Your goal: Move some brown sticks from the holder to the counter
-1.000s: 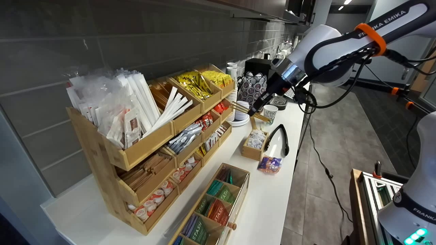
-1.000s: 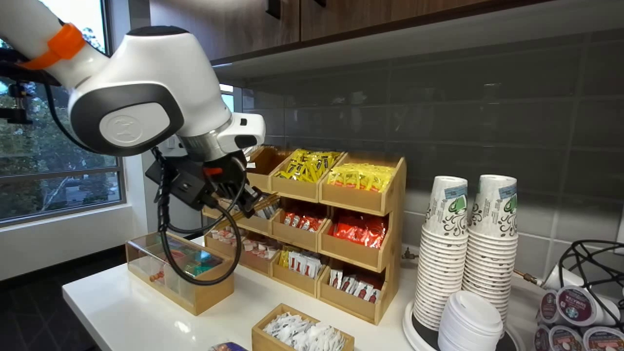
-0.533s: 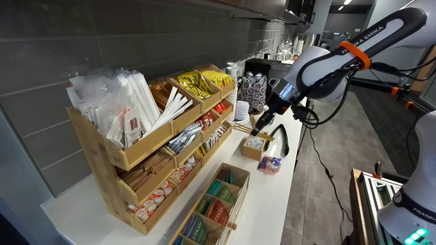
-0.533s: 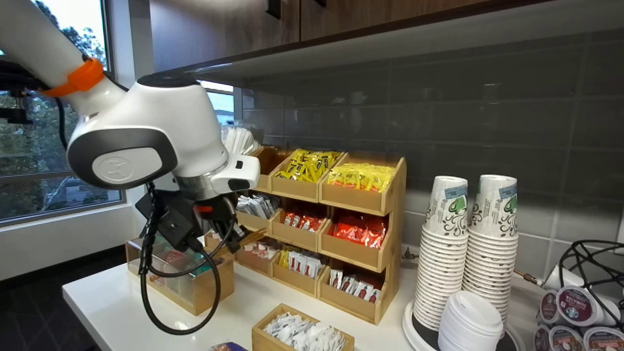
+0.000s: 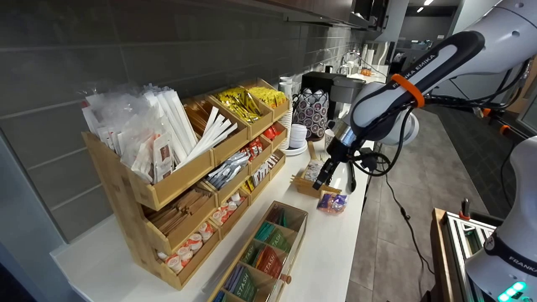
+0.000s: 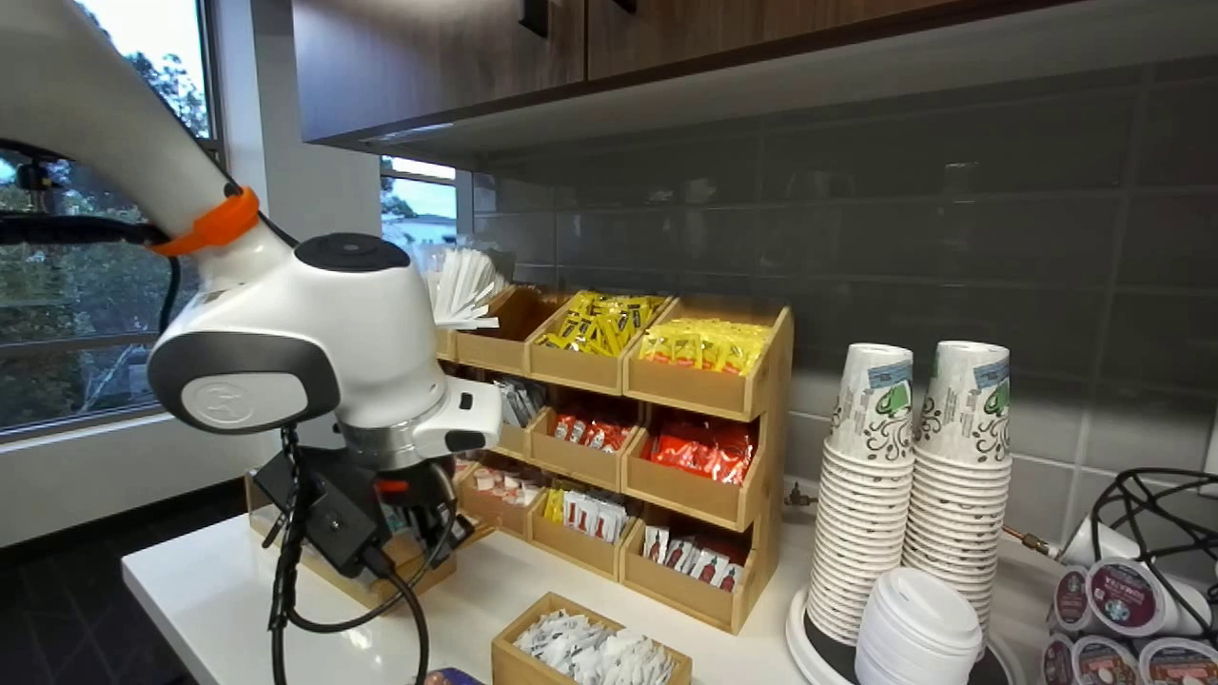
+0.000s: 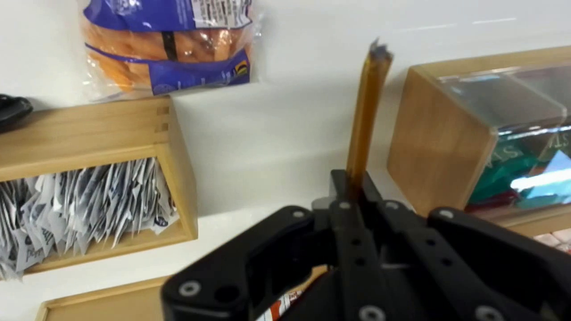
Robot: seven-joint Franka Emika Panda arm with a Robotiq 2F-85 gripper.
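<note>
Several sticks (image 7: 368, 116) are gripped in a bundle by the hand (image 7: 354, 185), which is narrow, pinched tight around them. Since a second ago the hand has come down: in an exterior view it then showed beside the middle row of the holder (image 6: 773, 466), and now it hangs level with the bottom row, nearer the counter (image 7: 267, 142). In an exterior view the sticks' right end then overlapped the cup (image 5: 329, 138), and half a second ago they showed over the packet box (image 5: 307, 191); now they pass on its near side, lower and closer to level, their right end showing just above the bag (image 5: 332, 203). Seen from the wrist, one end of the bundle juts over the counter between the packet box at left and the tea box (image 7: 435, 142) at right; whether it touches the counter I cannot tell. More sticks lean in the top row of the holder, just right of the white sticks (image 5: 173, 115), as before. The holder, packet box, tea box and bag have kept their places on the counter.
</note>
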